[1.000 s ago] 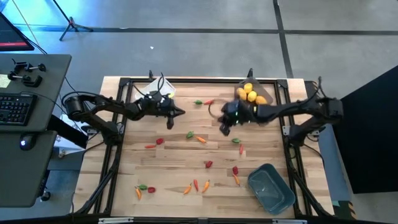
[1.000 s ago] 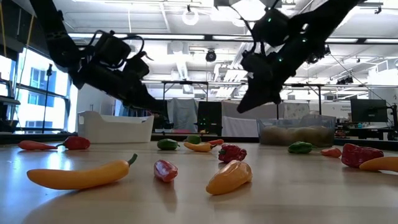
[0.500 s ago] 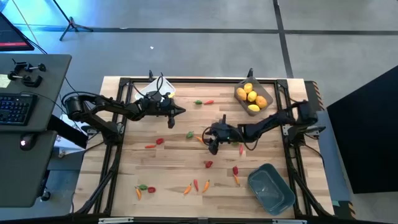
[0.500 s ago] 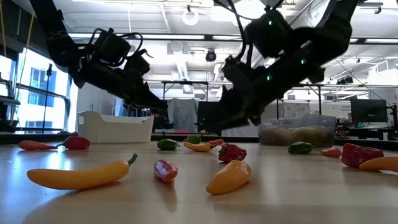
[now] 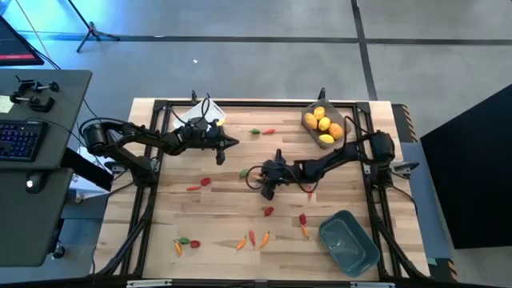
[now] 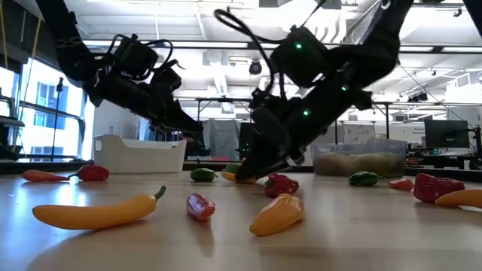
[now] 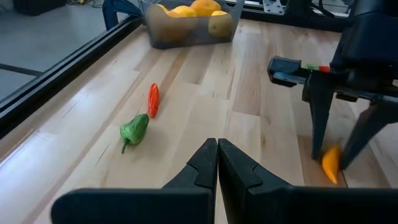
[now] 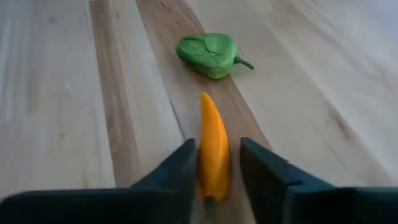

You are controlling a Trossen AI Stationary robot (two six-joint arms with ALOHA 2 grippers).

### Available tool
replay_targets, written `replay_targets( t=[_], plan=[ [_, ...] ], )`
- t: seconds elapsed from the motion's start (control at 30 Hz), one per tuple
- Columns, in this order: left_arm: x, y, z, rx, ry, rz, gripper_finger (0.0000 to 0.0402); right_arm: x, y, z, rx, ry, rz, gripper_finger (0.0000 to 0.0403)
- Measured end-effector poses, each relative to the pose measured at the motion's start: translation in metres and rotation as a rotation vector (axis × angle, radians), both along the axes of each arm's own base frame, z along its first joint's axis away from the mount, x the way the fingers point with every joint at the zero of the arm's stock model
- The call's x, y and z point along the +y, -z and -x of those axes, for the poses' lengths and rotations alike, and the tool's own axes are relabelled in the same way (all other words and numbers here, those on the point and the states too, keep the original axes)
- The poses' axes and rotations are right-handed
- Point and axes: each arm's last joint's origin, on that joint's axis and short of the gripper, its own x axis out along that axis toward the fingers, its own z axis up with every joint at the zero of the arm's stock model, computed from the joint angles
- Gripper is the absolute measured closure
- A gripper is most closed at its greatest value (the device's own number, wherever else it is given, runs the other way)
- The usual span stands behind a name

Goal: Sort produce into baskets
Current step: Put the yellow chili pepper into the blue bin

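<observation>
Pepper, orange [image 8: 213, 155], lying mid-table beside a green pepper [image 8: 210, 55]; we note right gripper [image 8: 214, 165] fingers partly open, straddling it. Left gripper [image 7: 217, 163] pressed closed, empty, above table [image 5: 224, 204].

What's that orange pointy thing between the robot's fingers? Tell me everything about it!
It is a small orange pepper, smooth and shiny like plastic, long with a pointed tip. It lies flat on the wooden table, near the middle. The right gripper has a dark finger on each side of it. A green pepper lies just beyond its tip, not touching.
</observation>
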Motion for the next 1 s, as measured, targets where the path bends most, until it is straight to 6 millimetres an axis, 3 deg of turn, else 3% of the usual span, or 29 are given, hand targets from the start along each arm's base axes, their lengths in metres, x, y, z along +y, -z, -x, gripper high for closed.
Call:
replay_targets(
  t=[0.17, 0.37, 0.53, 0.67, 0.8, 1.0],
  plan=[
    [-0.001, 0.0, 0.0, 0.001, -0.002, 0.008, 0.0402, 0.003, -0.017, -0.011, 0.082, -0.056, 0.009, 0.0391],
    [-0.004, 0.001, -0.001, 0.017, 0.021, -0.013, 0.0402, 0.016, -0.056, -0.02, 0.216, -0.109, 0.003, 0.0384],
    [-0.006, 0.002, -0.002, 0.026, 0.032, -0.009, 0.0401, 0.042, -0.104, -0.008, 0.339, -0.121, -0.014, 0.0398],
    [-0.009, 0.002, -0.003, 0.027, 0.044, -0.009, 0.0402, 0.066, -0.142, 0.02, 0.387, -0.082, -0.067, 0.0399],
    [-0.012, 0.002, -0.004, 0.022, 0.056, -0.012, 0.0402, 0.094, -0.169, 0.062, 0.45, 0.032, -0.172, 0.04],
    [-0.014, 0.002, -0.005, 0.02, 0.066, -0.012, 0.0401, 0.138, -0.195, 0.126, 0.518, 0.232, -0.33, 0.04]
  ],
)
